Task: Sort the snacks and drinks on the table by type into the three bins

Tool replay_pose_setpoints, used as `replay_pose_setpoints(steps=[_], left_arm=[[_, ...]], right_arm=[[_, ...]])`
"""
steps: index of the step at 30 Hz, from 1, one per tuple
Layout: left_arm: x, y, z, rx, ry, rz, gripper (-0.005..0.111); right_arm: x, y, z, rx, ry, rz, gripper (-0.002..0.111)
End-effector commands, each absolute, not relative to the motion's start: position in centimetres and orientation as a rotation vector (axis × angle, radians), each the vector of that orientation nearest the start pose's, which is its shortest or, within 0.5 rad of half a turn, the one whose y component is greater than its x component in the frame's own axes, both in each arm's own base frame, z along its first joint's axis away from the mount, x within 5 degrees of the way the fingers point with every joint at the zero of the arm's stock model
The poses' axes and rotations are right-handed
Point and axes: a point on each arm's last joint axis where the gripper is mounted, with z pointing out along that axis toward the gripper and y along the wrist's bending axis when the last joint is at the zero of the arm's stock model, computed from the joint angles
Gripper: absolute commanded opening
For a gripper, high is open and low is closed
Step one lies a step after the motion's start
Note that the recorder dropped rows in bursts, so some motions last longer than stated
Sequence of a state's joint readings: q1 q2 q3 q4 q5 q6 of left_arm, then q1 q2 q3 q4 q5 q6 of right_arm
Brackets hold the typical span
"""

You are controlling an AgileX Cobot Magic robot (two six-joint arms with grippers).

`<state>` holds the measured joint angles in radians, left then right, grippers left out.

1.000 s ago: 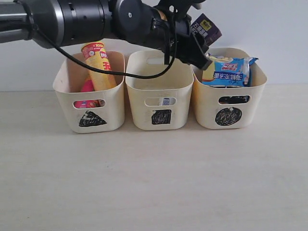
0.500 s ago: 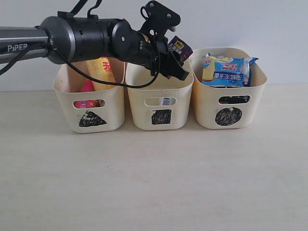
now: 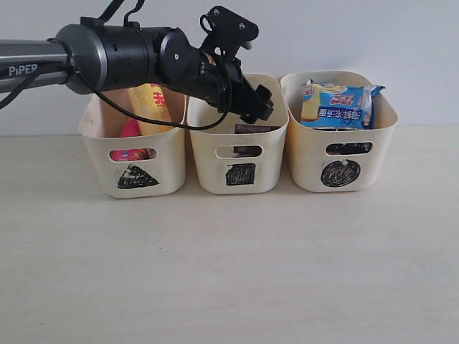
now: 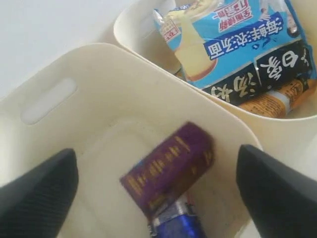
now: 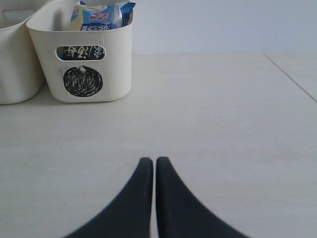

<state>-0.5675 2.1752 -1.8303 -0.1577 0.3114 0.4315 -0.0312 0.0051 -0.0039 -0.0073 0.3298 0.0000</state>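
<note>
The left end effector (image 3: 259, 106) is poised over the middle bin (image 3: 208, 161), the one marked with a square. Its fingers (image 4: 39, 193) are spread wide with nothing between them. The dark purple carton (image 4: 168, 171) is seen lying tilted inside that bin, free of both fingers and resting across the blue-and-white carton (image 4: 176, 225). In the triangle bin (image 3: 97, 147), the yellow tube (image 3: 152, 107) is stood leaning, with the pink tube (image 3: 130, 130) beside it. The circle bin (image 3: 305, 165) is filled by the blue-white bag (image 3: 337, 106), and the orange bag (image 4: 277, 98) is tucked underneath. The right end effector (image 5: 150, 166) is seen low over the tabletop (image 5: 223, 124), well apart from the bins, its fingers pressed together on nothing.
</note>
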Motion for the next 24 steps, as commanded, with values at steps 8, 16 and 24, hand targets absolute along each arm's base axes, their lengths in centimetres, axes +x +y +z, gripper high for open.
replay_pose_setpoints(steps=[8,16,24], left_arm=[[41.5,-27.2,27.8,0.951,2.012,-0.24,0.027],[38.9,-24.8,30.9,0.937,2.188,-0.155,0.004],[36.1,-21.6,33.0,0.777,2.236,-0.052,0.004]], right_arm=[[5.4,-0.2,18.4,0.019,1.805,-0.031,0.0],[5.4,-0.2,18.4,0.019,1.805,-0.031,0.0],[5.4,-0.2,18.4,0.019,1.805,-0.031,0.0]])
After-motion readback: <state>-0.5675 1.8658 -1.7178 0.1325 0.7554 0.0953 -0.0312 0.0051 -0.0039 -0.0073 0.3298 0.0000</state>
